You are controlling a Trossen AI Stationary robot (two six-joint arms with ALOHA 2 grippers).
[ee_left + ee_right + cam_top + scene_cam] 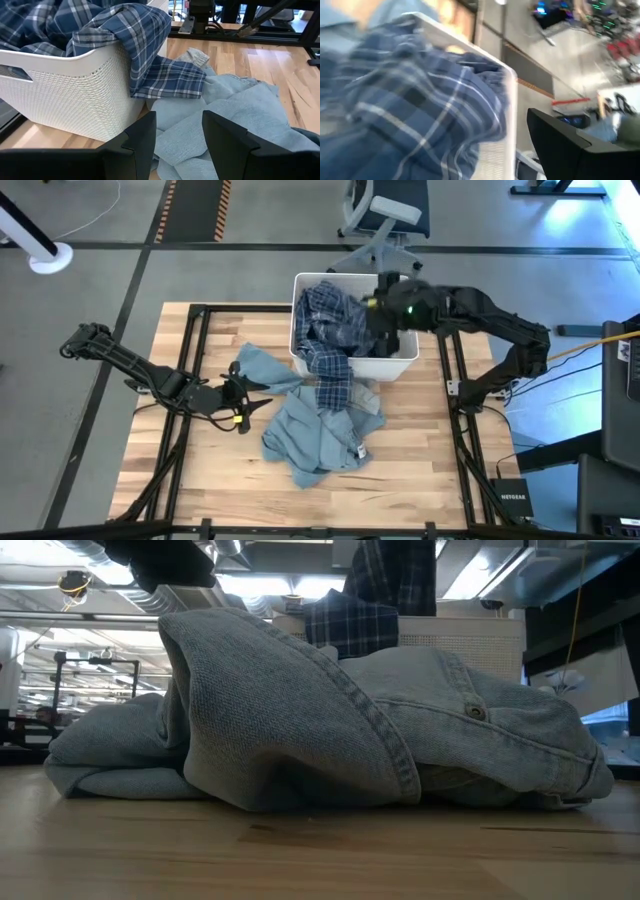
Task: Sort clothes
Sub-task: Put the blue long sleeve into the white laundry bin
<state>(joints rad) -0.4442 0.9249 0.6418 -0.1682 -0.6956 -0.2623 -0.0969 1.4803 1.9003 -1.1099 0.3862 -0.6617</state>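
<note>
Nearest the table's front edge, at about six o'clock from the centre, lies a light blue-grey garment (322, 428), crumpled in a heap on the wooden table (420, 470); from the low camera it fills nearly the whole width and blocks most of what stands behind. A second fold of the same pale fabric (262, 370) spreads toward nine o'clock, and there the left gripper (243, 395) hangs well above its edge, fingers (142, 137) spread apart with nothing between them. Beyond, at twelve o'clock, stands the white bin (385, 365), full of blue-and-white plaid clothes (330, 315); one plaid garment (332, 375) hangs out over the near rim and down onto the pale heap. The right gripper (378, 315) is over the bin at one o'clock, above the plaid cloth; whether it grips any, I cannot tell. Past the table, an office chair (385, 210) sits on the grey floor
</note>
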